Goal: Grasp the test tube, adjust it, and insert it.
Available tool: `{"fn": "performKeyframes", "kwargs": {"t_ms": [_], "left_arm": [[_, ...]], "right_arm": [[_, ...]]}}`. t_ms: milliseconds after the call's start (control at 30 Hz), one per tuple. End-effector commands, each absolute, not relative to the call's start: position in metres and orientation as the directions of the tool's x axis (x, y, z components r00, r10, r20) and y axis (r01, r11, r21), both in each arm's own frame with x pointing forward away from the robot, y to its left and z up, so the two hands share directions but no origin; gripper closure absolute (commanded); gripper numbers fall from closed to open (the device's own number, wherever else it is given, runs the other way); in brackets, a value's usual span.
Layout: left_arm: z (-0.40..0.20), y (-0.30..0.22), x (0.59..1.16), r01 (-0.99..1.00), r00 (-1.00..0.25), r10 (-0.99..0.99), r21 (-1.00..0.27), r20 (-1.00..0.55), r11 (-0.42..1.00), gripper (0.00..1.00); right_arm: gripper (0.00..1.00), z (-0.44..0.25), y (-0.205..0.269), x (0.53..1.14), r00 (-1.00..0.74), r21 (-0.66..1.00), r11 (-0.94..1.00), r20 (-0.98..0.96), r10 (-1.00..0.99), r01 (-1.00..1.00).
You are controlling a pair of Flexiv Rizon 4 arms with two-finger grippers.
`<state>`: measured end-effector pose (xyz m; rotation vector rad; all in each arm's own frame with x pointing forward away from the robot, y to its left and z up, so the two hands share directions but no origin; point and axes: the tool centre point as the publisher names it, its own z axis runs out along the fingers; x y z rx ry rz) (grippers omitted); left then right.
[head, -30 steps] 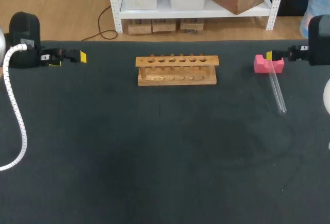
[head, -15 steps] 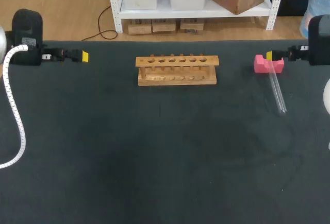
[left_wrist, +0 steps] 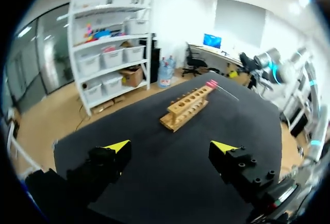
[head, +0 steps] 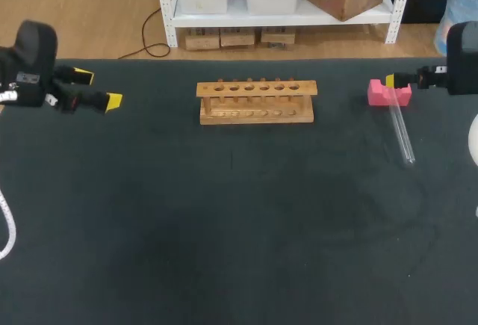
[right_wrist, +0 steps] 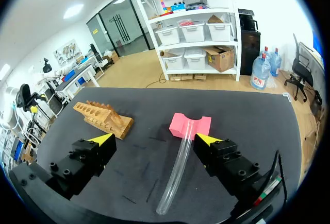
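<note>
Left gripper point(head: 98, 89) hovers over the surface point(head: 224, 228) at far left, fingers released and empty. Right gripper point(right_wrist: 153, 140), fingers likewise released, hangs beside the pink block point(head: 388, 93) propping the test tube point(head: 401, 132). Rack point(head: 256, 101) stands mid-surface.

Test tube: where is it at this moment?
In the head view the tube lies far right, one end on the pink block, right of the rack.

Table point(head: 239, 228) dark charcoal, plain. Rack point(head: 256, 101) light brown wood. Block point(head: 389, 93) pink. Test tube point(head: 400, 132) clear, seemingly colourless. Yellow fingertips point(left_wrist: 117, 147).
</note>
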<state>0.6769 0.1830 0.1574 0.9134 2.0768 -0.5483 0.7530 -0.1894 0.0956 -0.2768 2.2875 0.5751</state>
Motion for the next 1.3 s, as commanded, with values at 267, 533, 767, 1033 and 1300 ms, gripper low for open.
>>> {"fn": "performKeyframes", "kwargs": {"t_ms": [267,533,767,1033,1300], "left_arm": [[0.152,0.19,0.671,0.901,-0.196,0.323,-0.04,-0.926,0.432,0.0],[0.143,0.188,0.677,0.927,-0.094,0.353,0.048,-0.931,0.373,0.0],[0.142,0.189,0.687,0.919,-0.005,0.412,0.158,-0.911,0.361,0.0],[0.145,0.188,0.693,0.922,0.055,0.434,0.213,-0.899,0.323,0.0],[0.147,0.183,0.694,0.932,0.094,0.473,0.245,-0.876,0.269,0.0]], "right_arm": [[0.0,0.096,-0.19,0.753,-0.698,0.319,0.876,-0.716,-0.026,-0.361],[0.0,0.096,-0.19,0.753,-0.698,0.319,0.876,-0.716,-0.026,-0.361],[0.0,0.096,-0.19,0.753,-0.698,0.319,0.876,-0.716,-0.026,-0.361],[0.0,0.096,-0.19,0.753,-0.698,0.319,0.876,-0.716,-0.026,-0.361],[0.0,0.096,-0.19,0.753,-0.698,0.319,0.876,-0.716,-0.026,-0.361]]}}
